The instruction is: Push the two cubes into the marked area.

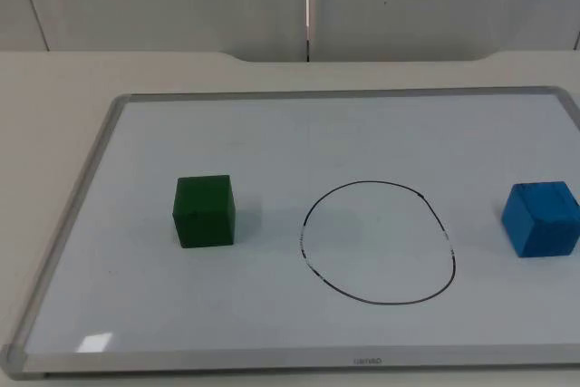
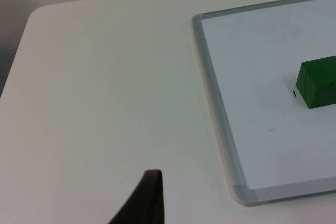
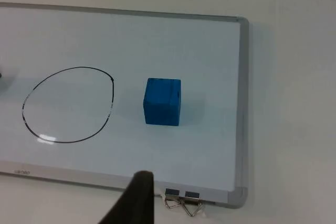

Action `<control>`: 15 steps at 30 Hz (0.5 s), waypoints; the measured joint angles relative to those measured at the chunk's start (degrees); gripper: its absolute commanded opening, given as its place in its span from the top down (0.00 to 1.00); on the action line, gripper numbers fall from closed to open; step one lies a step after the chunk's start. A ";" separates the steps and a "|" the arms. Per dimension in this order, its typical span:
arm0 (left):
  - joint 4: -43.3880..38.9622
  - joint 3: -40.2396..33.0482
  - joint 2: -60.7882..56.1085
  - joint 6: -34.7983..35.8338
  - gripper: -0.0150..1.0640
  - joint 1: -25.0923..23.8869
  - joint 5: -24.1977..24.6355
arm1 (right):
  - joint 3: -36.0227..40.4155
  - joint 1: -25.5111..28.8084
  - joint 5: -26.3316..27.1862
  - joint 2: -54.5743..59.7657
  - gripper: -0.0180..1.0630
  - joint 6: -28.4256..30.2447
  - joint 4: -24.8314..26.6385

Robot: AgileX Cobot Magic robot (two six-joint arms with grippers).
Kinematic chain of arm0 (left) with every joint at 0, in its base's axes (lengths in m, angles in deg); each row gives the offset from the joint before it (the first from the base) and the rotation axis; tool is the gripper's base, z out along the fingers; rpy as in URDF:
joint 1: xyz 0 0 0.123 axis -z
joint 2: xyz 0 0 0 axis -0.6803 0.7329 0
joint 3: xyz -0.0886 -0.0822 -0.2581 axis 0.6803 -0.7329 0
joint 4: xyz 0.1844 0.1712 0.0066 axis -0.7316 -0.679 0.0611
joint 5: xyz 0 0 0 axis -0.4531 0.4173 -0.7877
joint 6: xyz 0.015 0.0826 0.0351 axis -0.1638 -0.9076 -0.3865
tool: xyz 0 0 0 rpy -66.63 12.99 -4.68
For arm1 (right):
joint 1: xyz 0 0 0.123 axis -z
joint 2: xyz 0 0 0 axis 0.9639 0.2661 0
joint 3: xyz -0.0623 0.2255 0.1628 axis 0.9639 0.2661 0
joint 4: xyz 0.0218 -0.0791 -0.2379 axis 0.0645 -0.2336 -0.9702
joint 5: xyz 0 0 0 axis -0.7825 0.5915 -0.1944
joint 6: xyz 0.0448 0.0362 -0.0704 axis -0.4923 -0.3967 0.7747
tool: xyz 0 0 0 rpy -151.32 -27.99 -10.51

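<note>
Top view first: a whiteboard (image 1: 299, 133) lies flat on the table (image 1: 54, 79), with a hand-drawn black circle (image 1: 377, 242) a bit right of its middle. That's the marked area, I'd guess. The green cube (image 1: 205, 211) sits to the left of the circle and the blue cube (image 1: 542, 217) to its right, both outside the line and well apart from each other. Looks like a starting layout on purpose: one cube on each side, so each arm gets its own shove inward.

Left wrist view: the left gripper (image 2: 142, 203) hangs over bare table beside the whiteboard's frame (image 2: 210, 93), with the green cube further in on the board. Just one black fingertip is visible, so I can't tell if the pincer is apart or together.

Right wrist view: the right gripper (image 3: 134, 200) sits near the board's edge, close to two binder clips (image 3: 184, 203) on the frame. The blue cube is just beside the circle, not touching it. Same deal here, I can't tell the pincer state.

Nothing pushed yet, I'd say.
</note>
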 measured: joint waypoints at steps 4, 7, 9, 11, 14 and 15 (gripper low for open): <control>0.00 0.00 0.00 0.00 0.01 0.00 0.00 | 0.00 0.00 0.00 0.00 0.01 0.00 0.00; 0.00 0.00 0.00 0.00 0.01 0.00 0.00 | 0.00 0.00 0.00 0.00 0.01 0.00 -0.41; 0.00 0.00 0.00 0.00 0.01 0.00 0.00 | 0.00 0.00 0.00 0.00 0.01 0.00 -0.41; 0.00 0.00 0.00 0.00 0.01 0.00 0.00 | 0.00 0.00 0.00 0.00 0.01 0.00 -0.41; 0.00 0.00 0.00 0.00 0.01 0.00 0.00 | 0.00 0.00 0.00 0.00 0.01 0.00 -0.41; 0.00 0.00 0.00 0.00 0.01 0.00 0.00 | 0.00 0.00 0.00 0.00 0.01 0.00 -0.41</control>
